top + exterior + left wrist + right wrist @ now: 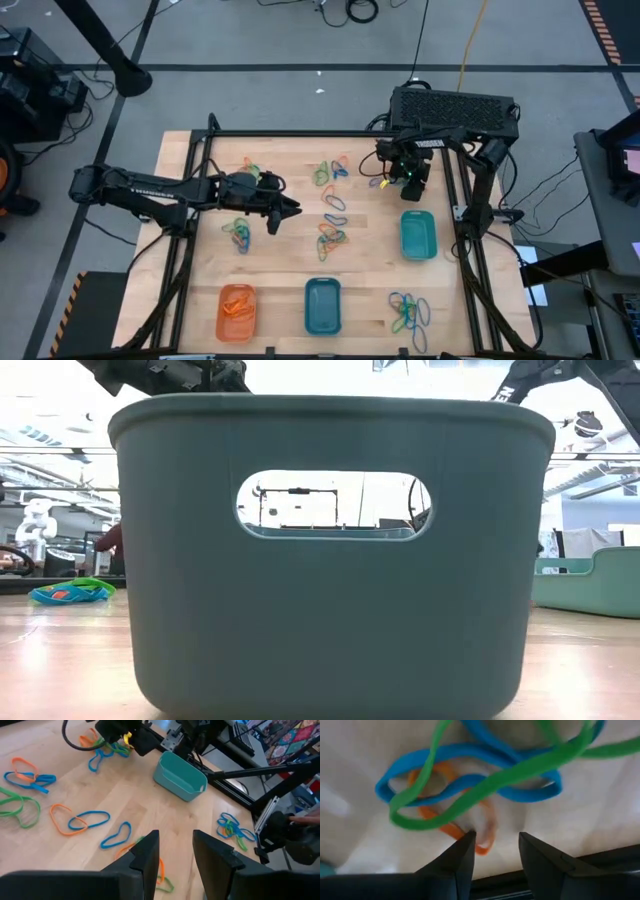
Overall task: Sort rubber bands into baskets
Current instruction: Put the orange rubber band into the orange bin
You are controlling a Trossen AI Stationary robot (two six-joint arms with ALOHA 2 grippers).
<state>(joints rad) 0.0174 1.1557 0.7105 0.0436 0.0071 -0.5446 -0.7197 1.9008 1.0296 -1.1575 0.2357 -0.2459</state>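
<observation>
— How is the right end effector (495, 845) set?
— Its fingers are parted, nothing gripped; it is poised just above a tangle of rubber bands (480, 785) at the table's (290, 250) far right.
— And the left end effector (175, 855)?
— Released too, extended level over mid-table. The teal basket (418, 235) is laid lengthwise, front to back.

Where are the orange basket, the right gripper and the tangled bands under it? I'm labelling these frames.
orange basket (237, 311): high view, on its inside floor.
right gripper (496, 851): right wrist view, midway between its fingertips.
tangled bands (470, 780): right wrist view, on a blue loop.
</observation>
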